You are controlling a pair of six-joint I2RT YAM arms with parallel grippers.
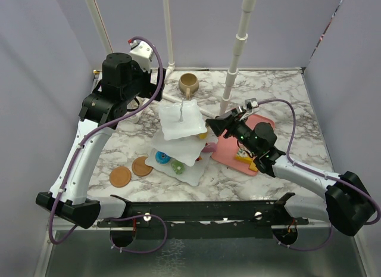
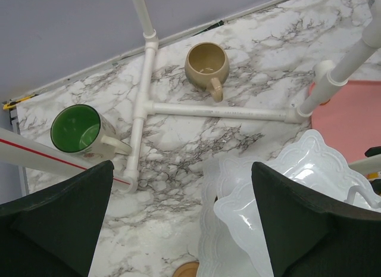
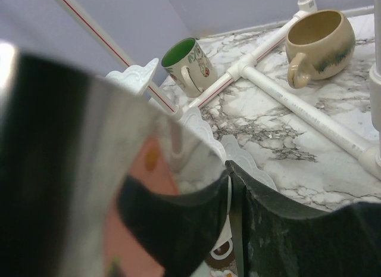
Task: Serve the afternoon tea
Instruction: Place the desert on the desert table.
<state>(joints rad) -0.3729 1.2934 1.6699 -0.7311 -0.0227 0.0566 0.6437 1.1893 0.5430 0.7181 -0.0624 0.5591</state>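
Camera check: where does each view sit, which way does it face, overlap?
Top external: above and behind the bases, looking down on the marble table; left arm and right arm show.
Left wrist: high beside the tiered stand, looking down toward the back wall; open left fingers frame the bottom.
Right wrist: low beside the stand, facing the back wall; right fingers at bottom.
Shared: both wrist views see green-lined mug and tan mug.

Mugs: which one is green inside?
The taller cream mug with pictures on it; the rounder mug is tan inside and out.
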